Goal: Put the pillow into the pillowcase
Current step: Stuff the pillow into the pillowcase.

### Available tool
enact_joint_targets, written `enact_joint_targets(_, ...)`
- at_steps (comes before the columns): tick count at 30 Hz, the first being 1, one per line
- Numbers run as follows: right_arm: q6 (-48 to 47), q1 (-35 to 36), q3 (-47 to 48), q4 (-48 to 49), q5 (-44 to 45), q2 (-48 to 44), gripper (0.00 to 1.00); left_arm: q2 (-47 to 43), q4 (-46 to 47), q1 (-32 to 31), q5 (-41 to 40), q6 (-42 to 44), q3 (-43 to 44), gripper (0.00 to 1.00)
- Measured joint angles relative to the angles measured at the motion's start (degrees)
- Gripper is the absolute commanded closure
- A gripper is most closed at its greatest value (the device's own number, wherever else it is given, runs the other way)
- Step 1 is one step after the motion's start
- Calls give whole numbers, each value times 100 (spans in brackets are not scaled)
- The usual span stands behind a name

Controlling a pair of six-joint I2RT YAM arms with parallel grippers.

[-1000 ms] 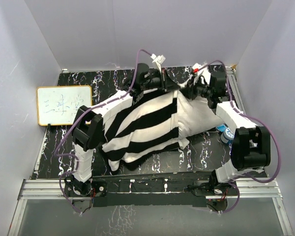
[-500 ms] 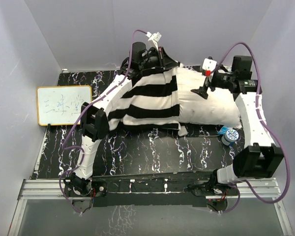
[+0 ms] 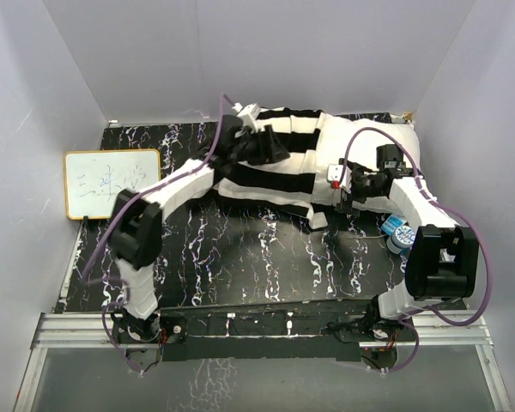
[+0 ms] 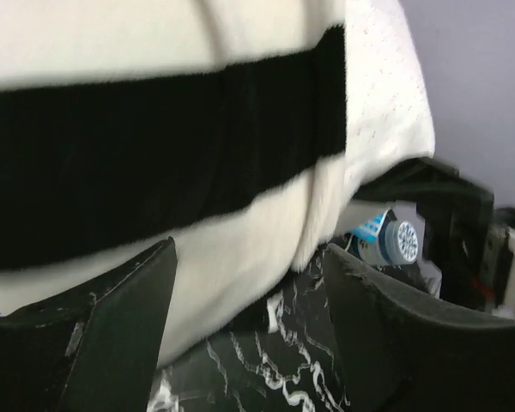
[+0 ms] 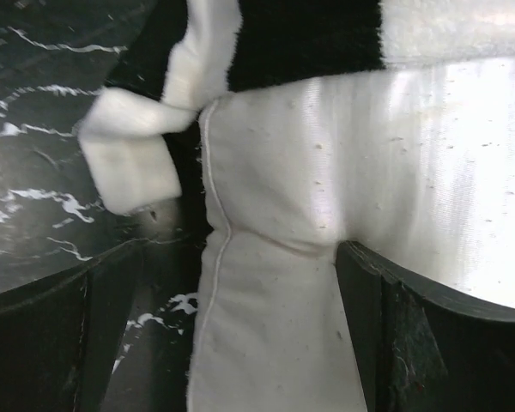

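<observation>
The striped pillowcase (image 3: 283, 163) lies across the back of the table with the white pillow (image 3: 369, 142) partly inside it, its bare right end sticking out. My left gripper (image 3: 270, 148) moves quickly over the pillowcase's top. In the left wrist view that left gripper (image 4: 249, 318) is open, the pillowcase (image 4: 154, 146) hanging loose just above and between its fingers (image 4: 120, 326). My right gripper (image 3: 348, 184) stands at the pillow's front edge. In its own view the right gripper (image 5: 232, 335) is open, with a fold of the pillow (image 5: 275, 283) loose between its fingers (image 5: 395, 335).
A small whiteboard (image 3: 112, 183) leans at the left edge of the table. A blue-and-white roll (image 3: 399, 233) sits on the black marbled table (image 3: 266, 257) by the right arm, the same roll (image 4: 386, 240) showing in the left wrist view. A white flap (image 5: 133, 167) hangs from the pillowcase's mouth.
Both grippers have opened and let go. The pillow and pillowcase, held up before, moved toward the back wall and now lie there. The right arm has dropped to the pillow's front edge.
</observation>
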Motion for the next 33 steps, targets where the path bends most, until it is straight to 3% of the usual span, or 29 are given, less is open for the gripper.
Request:
enact_joint_targets(5, 118, 28, -334, 957, 337, 15, 12, -2173, 732, -341, -822, -103, -2586, 30)
enact_joint_targets(8, 363, 87, -546, 1576, 483, 68, 22, -2612, 1515, -1032, -1327, -356, -3523, 27)
enact_joint_targets(12, 776, 188, -723, 2238, 632, 142, 36, -1853, 2573, -1825, -1934, -1097, -4369, 15)
enact_joint_targets(18, 1257, 278, -857, 2863, 767, 155, 63, -533, 3440, -2000, -2697, -2020, -4369, 6)
enact_joint_targets(24, 1687, 286, -866, 3036, 767, 229, 79, 7, 4356, -2006, -3314, -2603, -4256, 7)
enact_joint_targets(28, 1888, 289, -866, 3075, 732, 275, 85, 490, 4553, -2006, -3532, -2966, -3751, 19)
enact_joint_targets(29, 1930, 289, -866, 3086, 723, 280, 88, 592, 4592, -2006, -3567, -3038, -3648, 29)
enact_joint_targets(30, 1991, 289, -861, 3093, 704, 295, 91, 702, 4610, -2006, -3604, -3099, -3526, 55)
enact_joint_targets(32, 2131, 289, -813, 3075, 645, 365, 92, 933, 4662, -2004, -3668, -3195, -3289, 97)
enact_joint_targets(33, 2212, 302, -752, 3049, 610, 426, 92, 1058, 4708, -1993, -3681, -3213, -3198, 100)
